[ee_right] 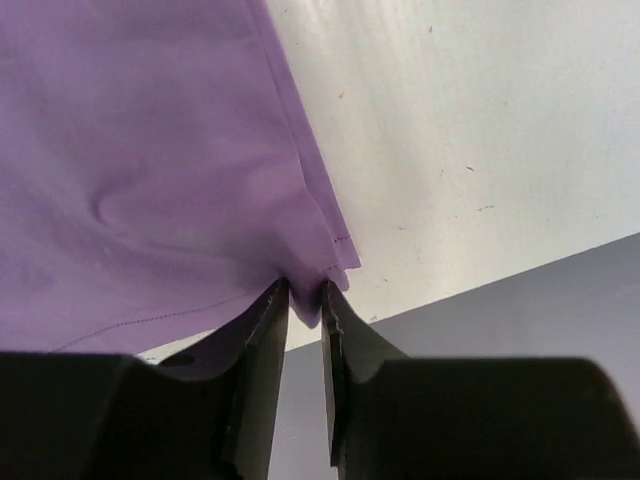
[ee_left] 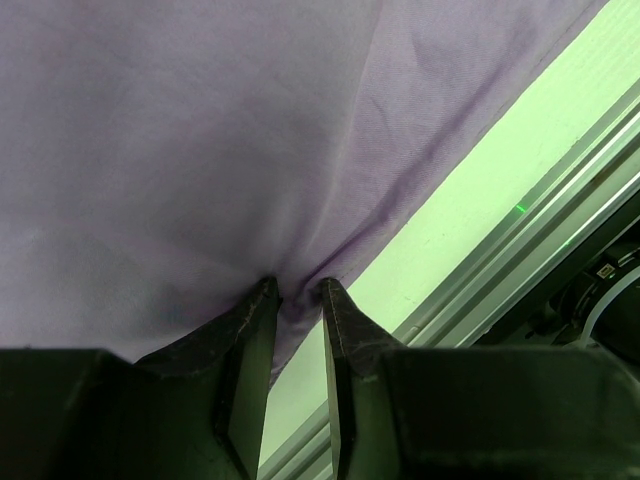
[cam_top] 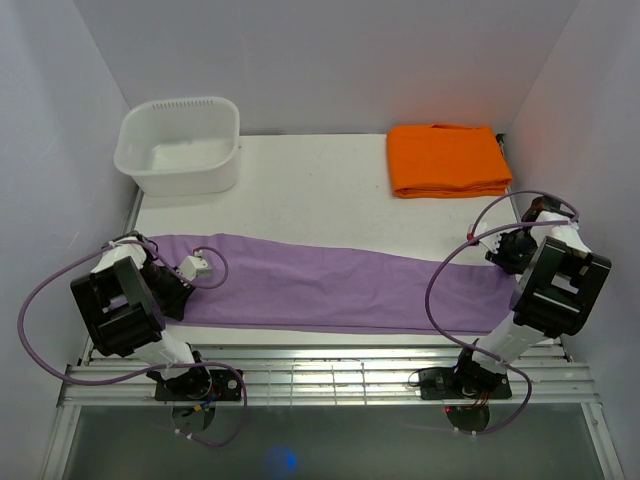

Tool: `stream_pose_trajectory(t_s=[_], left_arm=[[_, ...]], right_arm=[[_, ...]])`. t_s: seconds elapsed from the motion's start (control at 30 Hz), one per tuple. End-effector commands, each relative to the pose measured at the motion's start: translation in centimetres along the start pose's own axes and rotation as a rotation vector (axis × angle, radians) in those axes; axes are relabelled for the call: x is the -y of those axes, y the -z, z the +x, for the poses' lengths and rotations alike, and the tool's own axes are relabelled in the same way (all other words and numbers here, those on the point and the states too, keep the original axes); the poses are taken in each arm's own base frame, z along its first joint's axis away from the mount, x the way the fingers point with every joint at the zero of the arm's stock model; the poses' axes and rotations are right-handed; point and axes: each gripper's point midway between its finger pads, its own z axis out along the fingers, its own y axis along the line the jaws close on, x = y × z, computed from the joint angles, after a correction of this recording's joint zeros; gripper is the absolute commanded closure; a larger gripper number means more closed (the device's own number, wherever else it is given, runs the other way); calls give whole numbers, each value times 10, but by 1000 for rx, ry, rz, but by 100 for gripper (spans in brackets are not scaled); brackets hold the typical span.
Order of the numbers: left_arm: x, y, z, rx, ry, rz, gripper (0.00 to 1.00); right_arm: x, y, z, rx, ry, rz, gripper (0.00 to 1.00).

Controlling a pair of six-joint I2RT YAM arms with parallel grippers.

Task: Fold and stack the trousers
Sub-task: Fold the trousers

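Observation:
The lilac trousers [cam_top: 330, 285] lie stretched across the table from left to right as one long band. My left gripper [cam_top: 172, 292] is part open at their left end; in the left wrist view the cloth [ee_left: 200, 150] lies between the fingertips [ee_left: 262, 300] at the near edge. My right gripper [cam_top: 508, 262] is opening at the right end; in the right wrist view the hem corner [ee_right: 310, 290] lies between the fingertips [ee_right: 275, 300], with the rest of the cloth [ee_right: 140, 170] spreading away.
A folded orange cloth [cam_top: 446, 160] lies at the back right. A white tub [cam_top: 180, 145] stands at the back left. A metal rail [cam_top: 320, 372] runs along the near table edge. Grey walls close in on both sides.

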Motion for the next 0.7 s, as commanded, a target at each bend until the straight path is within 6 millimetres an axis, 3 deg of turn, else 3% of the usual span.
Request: stream_pose_trajectory(t_s=[0.0, 0.07, 0.13, 0.27, 0.33, 0.47, 0.57, 0.67], left_arm=[[-18, -3, 8, -33, -47, -78, 64], [-18, -3, 8, -31, -47, -76, 64], [-19, -2, 7, -26, -47, -80, 64], [-20, 4, 2, -10, -43, -85, 63], [-26, 19, -8, 28, -34, -107, 59], [-16, 55, -43, 184, 9, -76, 46], [-17, 84, -64, 273, 55, -94, 44], [-25, 110, -76, 356, 117, -141, 43]], right_arm=[[16, 14, -7, 10, -6, 67, 48], [12, 26, -10, 10, -17, 73, 32], [6, 41, -17, 34, -5, 86, 30], [-39, 46, -32, 82, 9, -13, 29], [-53, 46, -35, 91, 2, -20, 29], [-94, 32, -45, 146, -69, -131, 29], [-111, 11, -46, 143, -165, -176, 30], [-113, -9, -39, 112, -273, -188, 33]])
